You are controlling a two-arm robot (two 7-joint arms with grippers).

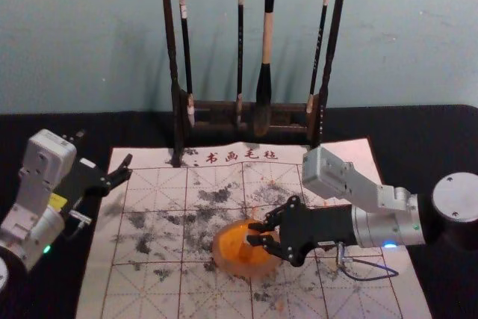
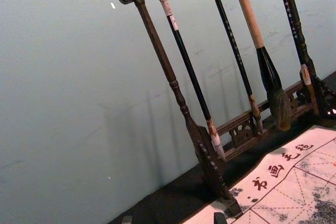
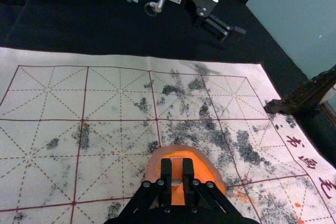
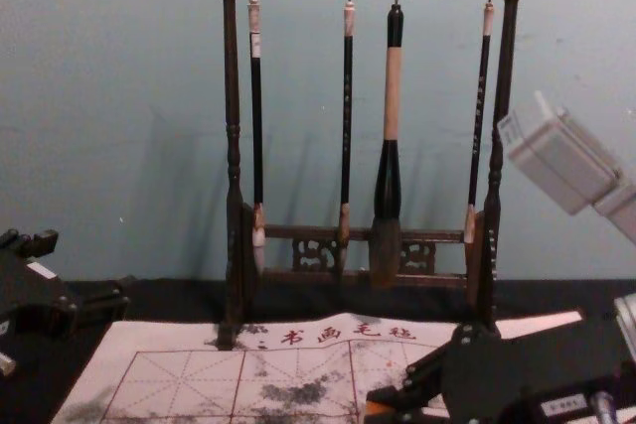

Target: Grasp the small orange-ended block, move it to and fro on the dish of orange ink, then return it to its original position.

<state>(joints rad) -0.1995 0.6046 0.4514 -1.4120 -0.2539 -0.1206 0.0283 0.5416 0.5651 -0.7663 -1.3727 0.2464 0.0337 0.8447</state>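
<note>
My right gripper [image 1: 252,233] is at the orange ink dish [image 1: 258,265], closed on the small block [image 1: 247,238]. In the right wrist view, the block [image 3: 177,168] shows an orange face between the fingertips of the right gripper [image 3: 177,172], with the orange dish [image 3: 207,174] around and behind it. I cannot tell whether block and ink touch. Near the right gripper [image 4: 383,404] in the chest view, an orange end of the block [image 4: 377,407] peeks out. My left gripper [image 1: 104,149] is parked at the mat's left edge, fingers apart and empty; its wrist view shows the left gripper [image 2: 173,219] too.
A gridded calligraphy mat [image 1: 149,289] with dark ink smudges lies on the black tabletop [image 1: 418,136]. Behind the dish stands a dark wooden rack [image 1: 170,42] with several hanging brushes, including a thick one [image 1: 264,80]. A pale wall [image 1: 82,28] is at the back.
</note>
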